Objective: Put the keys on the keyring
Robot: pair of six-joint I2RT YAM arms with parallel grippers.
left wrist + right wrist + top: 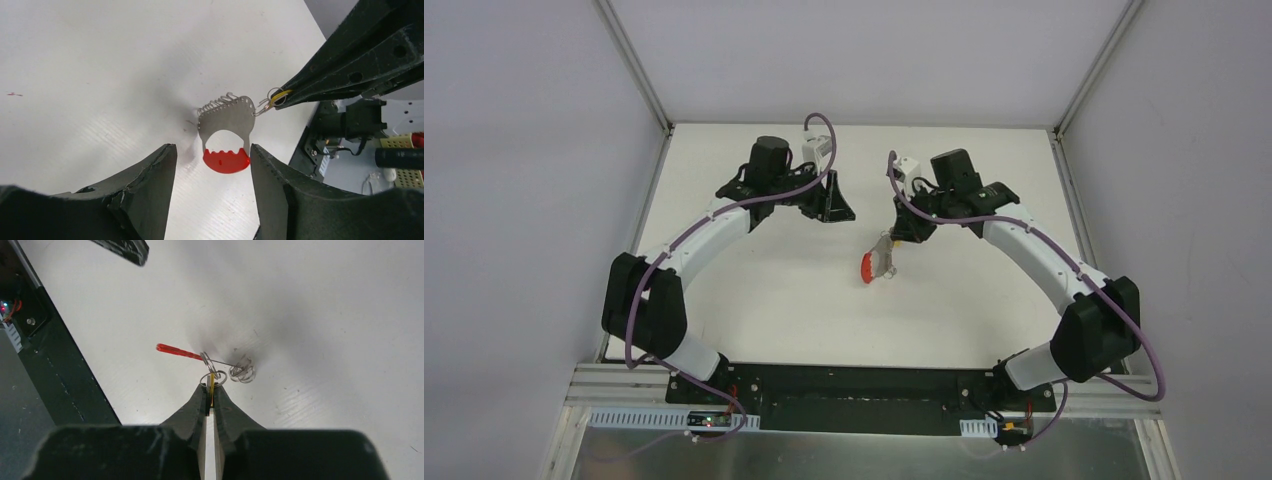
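Observation:
The keys are a flat grey metal plate with a red curved band, near the middle of the white table. They hang from a small wire keyring that carries a yellow strip. My right gripper is shut on that keyring and holds it well above the table; it shows in the top view and reaches in from the right in the left wrist view. My left gripper is open and empty, its fingers either side of the red band but short of it. In the top view it is left of the keys.
The black base plate runs along the near table edge, with electronics beside it. White enclosure walls stand on the left, right and back. One left finger shows at the top of the right wrist view.

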